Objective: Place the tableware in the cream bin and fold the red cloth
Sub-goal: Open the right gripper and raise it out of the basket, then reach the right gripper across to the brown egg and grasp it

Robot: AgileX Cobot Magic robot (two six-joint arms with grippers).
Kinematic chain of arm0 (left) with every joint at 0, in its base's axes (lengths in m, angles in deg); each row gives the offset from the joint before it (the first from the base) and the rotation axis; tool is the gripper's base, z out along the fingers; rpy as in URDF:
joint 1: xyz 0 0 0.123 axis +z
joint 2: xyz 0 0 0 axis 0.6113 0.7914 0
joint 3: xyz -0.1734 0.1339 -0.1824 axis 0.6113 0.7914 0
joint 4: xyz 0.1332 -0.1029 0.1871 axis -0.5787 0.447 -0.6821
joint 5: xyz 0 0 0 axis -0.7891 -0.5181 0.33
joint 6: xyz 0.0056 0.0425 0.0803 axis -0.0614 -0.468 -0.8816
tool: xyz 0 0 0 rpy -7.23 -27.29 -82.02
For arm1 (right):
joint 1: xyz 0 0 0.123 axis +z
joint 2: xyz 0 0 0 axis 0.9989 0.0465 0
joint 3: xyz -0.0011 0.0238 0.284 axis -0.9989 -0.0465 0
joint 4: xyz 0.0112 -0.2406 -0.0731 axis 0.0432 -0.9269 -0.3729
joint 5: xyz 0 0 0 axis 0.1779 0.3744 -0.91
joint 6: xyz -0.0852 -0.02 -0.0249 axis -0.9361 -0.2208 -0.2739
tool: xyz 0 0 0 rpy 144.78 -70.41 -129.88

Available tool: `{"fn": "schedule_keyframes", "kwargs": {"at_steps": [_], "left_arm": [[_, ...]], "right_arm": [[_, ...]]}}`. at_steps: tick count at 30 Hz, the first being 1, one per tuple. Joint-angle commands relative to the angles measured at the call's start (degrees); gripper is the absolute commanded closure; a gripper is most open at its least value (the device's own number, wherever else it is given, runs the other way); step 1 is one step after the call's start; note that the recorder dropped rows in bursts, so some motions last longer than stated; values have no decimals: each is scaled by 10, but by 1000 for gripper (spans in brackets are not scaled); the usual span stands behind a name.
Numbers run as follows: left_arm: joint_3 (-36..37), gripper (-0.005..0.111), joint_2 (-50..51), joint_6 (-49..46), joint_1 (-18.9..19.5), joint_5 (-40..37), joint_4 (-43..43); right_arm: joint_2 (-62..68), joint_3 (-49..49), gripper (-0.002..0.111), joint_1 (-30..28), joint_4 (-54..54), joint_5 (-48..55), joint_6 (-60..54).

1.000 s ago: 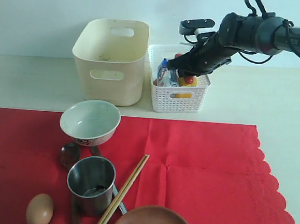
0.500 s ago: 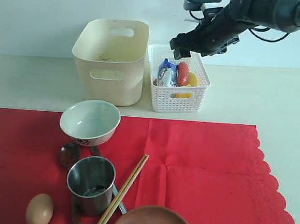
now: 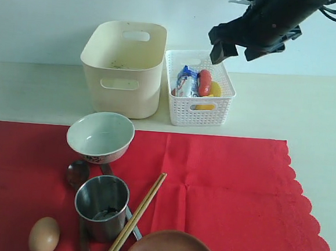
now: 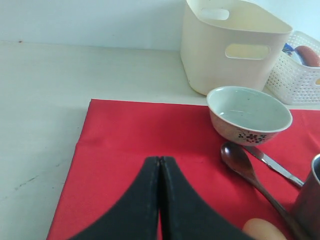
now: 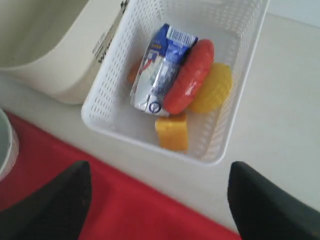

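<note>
**Tableware laid out on a red cloth, right gripper raised above the food basket**

A pale tabletop [image 3: 37, 86] is shown against a plain light wall. Across its near half a red cloth [image 3: 227, 188] is spread flat, with a scalloped edge on the right. Behind it, side by side, a cream bin [image 3: 141, 94] and a lower white lattice basket [image 3: 201, 113] are set. A milk carton [image 3: 186, 82], a sausage [image 3: 204, 82] and a lemon [image 3: 215, 90] are seen in the basket.

On the left of the cloth the tableware is gathered: a white bowl [image 3: 96, 149], a dark wooden spoon [image 3: 77, 173], a steel cup [image 3: 103, 225], wooden chopsticks [image 3: 137, 215], a metal knife [image 4: 272, 164] and a brown plate [image 3: 173, 249]. An egg [image 3: 44, 235] lies beside the cup.

The right gripper [image 3: 236, 51] is held high above the basket, its jaws wide apart and nothing between them. The left gripper [image 4: 160, 200] is held well up at the near left side, jaws pressed together, empty.

No tableware has been placed in the bin yet, so clearing is judged to be at its start and folding far off. A descent to one piece, perhaps the bowl nearest the bin, would be called for, with the jaws set across its rim.
</note>
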Motion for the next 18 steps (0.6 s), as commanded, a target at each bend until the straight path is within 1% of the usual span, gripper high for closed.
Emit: {"fn": "schedule_keyframes", "kwargs": {"at_steps": [1,4,8,12,14,18], "left_arm": [[1,107,-3,4,2,5,1],[1,107,-3,4,2,5,1],[1,107,-3,4,2,5,1],[1,107,-3,4,2,5,1],[1,107,-3,4,2,5,1],[1,107,-3,4,2,5,1]], "right_arm": [[-84,-113,36,12,30,-43,-30],[-130,-182,37,40,44,-48,-60],[-163,-240,38,102,89,-46,-102],[-154,-255,38,174,102,-45,-99],[-137,-255,38,204,102,-50,-75],[-96,-254,38,247,97,-72,-50]]}}
